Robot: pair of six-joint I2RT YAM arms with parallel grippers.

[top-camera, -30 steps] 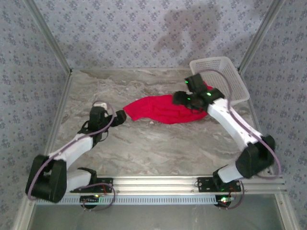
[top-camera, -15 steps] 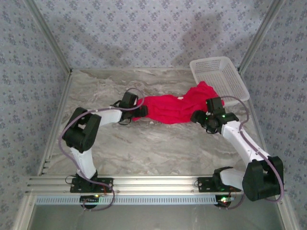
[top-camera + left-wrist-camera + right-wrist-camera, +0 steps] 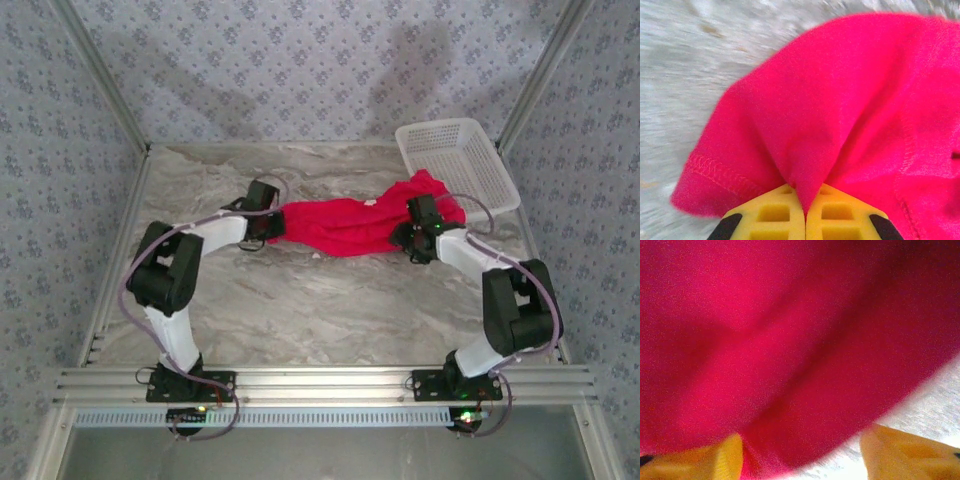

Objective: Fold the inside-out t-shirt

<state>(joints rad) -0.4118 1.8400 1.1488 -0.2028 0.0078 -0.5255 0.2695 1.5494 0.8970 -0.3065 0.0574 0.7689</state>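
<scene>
In the top external view, the red t-shirt (image 3: 345, 225) is seen stretched out in a crumpled band on the marble table (image 3: 300, 300), spanning the gap between the two grippers. The left gripper (image 3: 272, 222) is set at one end of the cloth and the right gripper (image 3: 415, 232) at the other, with part of the fabric bunched just beyond the right gripper, next to a white lattice basket (image 3: 460, 160); the state of the jaws cannot be told from this height. In the left wrist view, the left gripper (image 3: 805, 210) is shown pressed together, a raised fold of the t-shirt (image 3: 840, 100) being pinched between its yellow fingers. A stitched hem is seen to the left of the fingertips, and the table (image 3: 690, 75) lies bare ahead and to the left. In the right wrist view, the right gripper (image 3: 805, 462) is shown spread, its yellow fingers standing well apart. The t-shirt (image 3: 790, 340) is draped directly ahead and sags between them, touching one finger, while a strip of table (image 3: 935, 400) is seen between the cloth and the other finger.
</scene>
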